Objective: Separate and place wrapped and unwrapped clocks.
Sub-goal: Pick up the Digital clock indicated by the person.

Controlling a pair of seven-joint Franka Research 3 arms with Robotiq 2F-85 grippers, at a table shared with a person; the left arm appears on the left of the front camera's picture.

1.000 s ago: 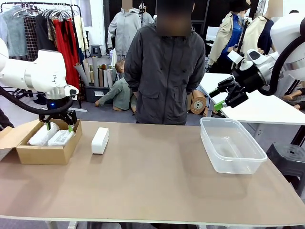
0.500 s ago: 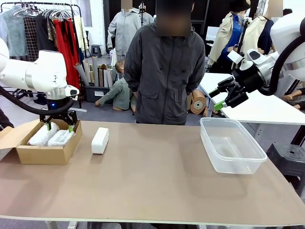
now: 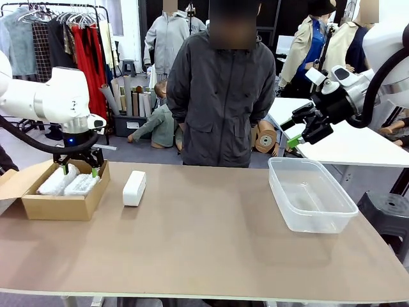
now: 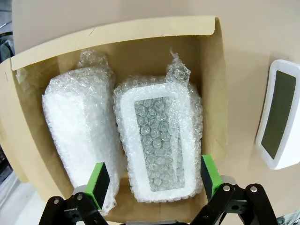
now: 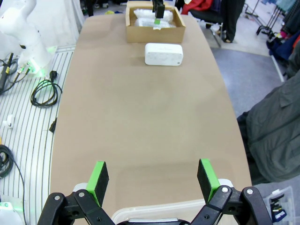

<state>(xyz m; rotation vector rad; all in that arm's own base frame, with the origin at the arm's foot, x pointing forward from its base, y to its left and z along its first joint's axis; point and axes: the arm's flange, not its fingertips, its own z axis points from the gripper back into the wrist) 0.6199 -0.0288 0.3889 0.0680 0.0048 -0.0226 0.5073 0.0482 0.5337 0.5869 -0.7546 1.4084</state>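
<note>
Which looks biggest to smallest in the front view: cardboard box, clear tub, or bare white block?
1. The clear tub and the cardboard box: about alike, too close to rank.
2. The bare white block: clearly smallest.

Pretty cluttered workshop: a clothes rack [image 3: 64, 19] full of hanging garments back left, cardboard rolls [image 3: 131, 102] leaning by it, grey floor [image 3: 128, 153], white table [image 3: 345, 144] off right, brown desk [image 3: 211, 243] up front.

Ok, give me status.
Left gripper open over cardboard box. Right gripper open, raised by clear tub. Two wrapped clocks boxed, bare clock on table beside. Nothing blocking.
</note>
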